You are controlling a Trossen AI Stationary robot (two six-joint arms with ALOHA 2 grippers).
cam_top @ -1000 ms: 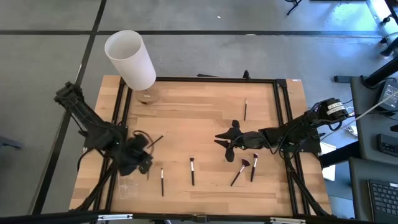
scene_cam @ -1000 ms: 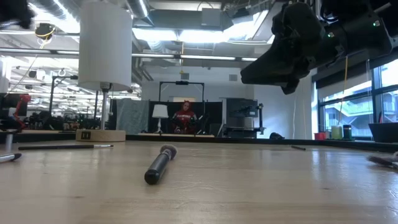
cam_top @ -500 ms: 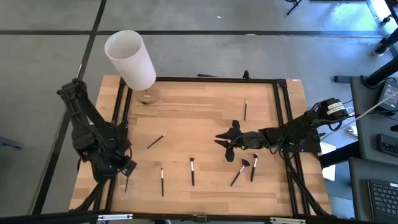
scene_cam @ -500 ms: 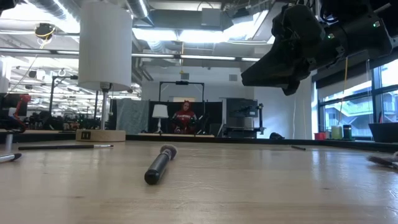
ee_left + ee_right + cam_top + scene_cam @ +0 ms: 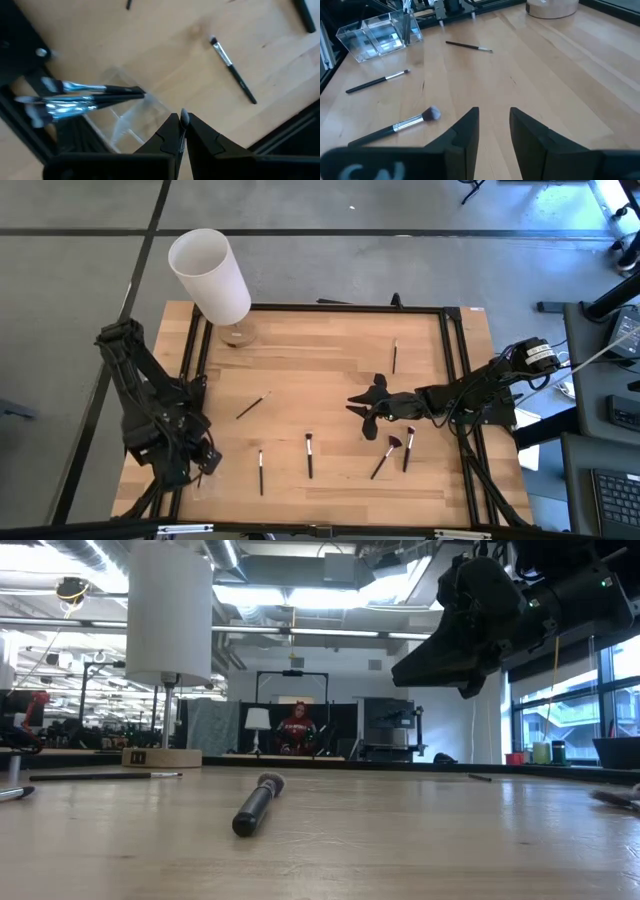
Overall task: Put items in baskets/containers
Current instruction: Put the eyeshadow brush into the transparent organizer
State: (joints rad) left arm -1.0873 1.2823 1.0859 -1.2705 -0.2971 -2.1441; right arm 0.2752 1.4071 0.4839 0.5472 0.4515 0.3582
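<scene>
My left gripper [image 5: 199, 464] hangs over the table's near left corner, shut on a thin makeup brush [image 5: 184, 118]. Just beside it stands the see-through container [image 5: 131, 119], which holds several brushes [image 5: 80, 97]; the right wrist view shows that container [image 5: 370, 35] too. Loose brushes lie flat on the wood [image 5: 250, 406], [image 5: 261, 471], [image 5: 309, 455], [image 5: 394, 357], [image 5: 408, 448], one with a reddish fan head [image 5: 384, 456]. My right gripper [image 5: 362, 406] is open above the table's middle right, nothing between its fingers [image 5: 465, 131]. My left gripper pinches the thin brush between its two fingertips, and only the brush's pale end [image 5: 184, 116] shows past them. The fingers come from above, pointing steeply down. The brush is lifted clear of the table, next to the container's near wall.
A tall white cylinder [image 5: 210, 275] on a round wooden base [image 5: 238, 335] stands at the far left. A black frame [image 5: 455, 380] runs around the table. Bare wood lies open in the table's middle and far part.
My left gripper, shut, has swung from beside the slanting brush at the table's left middle toward the near left corner, rolling its wrist, and now hangs by the container. My right gripper has kept still.
</scene>
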